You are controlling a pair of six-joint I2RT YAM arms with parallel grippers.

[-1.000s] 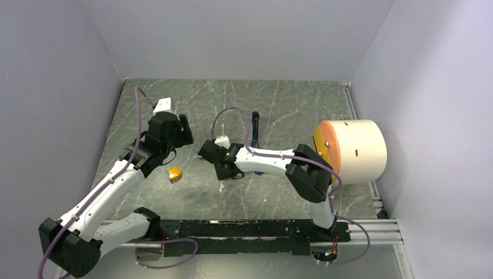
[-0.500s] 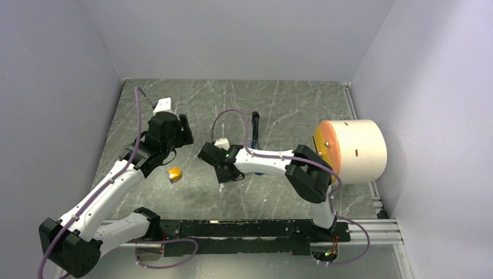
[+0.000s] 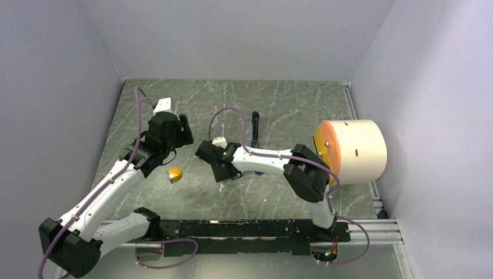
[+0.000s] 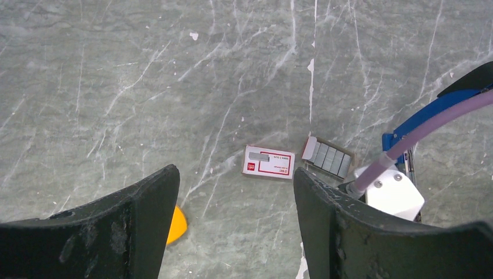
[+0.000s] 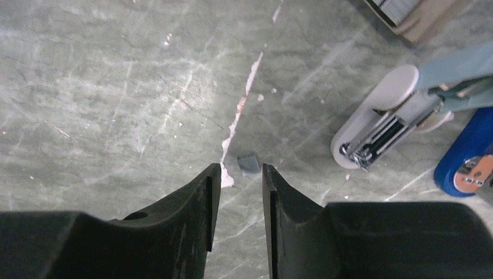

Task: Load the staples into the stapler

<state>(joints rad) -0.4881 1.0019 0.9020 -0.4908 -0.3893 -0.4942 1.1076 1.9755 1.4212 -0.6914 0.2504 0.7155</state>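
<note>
The top view looks down from above and behind the arm bases over the whole counter [image 3: 290,104]. The left wrist view faces down from higher up, the right wrist view from close above. All three share the stapler [image 3: 255,125].

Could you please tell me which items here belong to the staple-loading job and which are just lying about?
For the job: stapler; loose staple strip; tray of staples; red-and-white box.
Lying about: orange block; large cream cylinder.
</note>
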